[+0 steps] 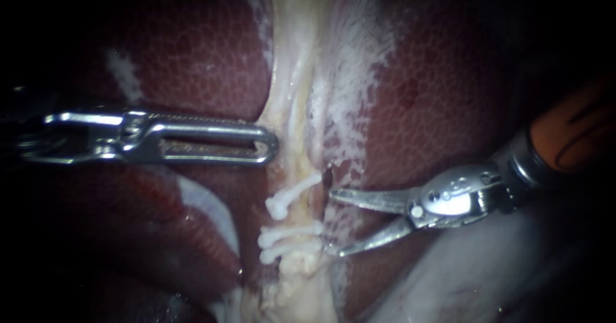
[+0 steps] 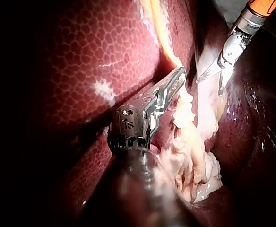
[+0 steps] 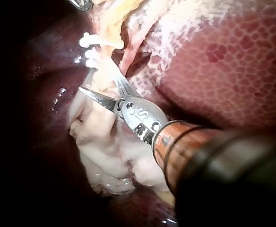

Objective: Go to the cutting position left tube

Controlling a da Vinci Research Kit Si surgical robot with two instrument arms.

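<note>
Down the middle of the endoscope view runs the pale tube (image 1: 296,215), with one clip (image 1: 290,196) above, a pair of clips (image 1: 289,233) below, and a bare stretch between. My right instrument (image 1: 335,223) sits just beside it, blades apart and gripping nothing, tips bracketing that stretch. My left instrument (image 1: 266,148) is clamped on pale tissue (image 1: 289,104) higher up. The danger, I'd say: drift off line and a blade snags a clip or nicks the liver (image 1: 436,104). Pull harder on the left and the tube slides out of line.
</note>
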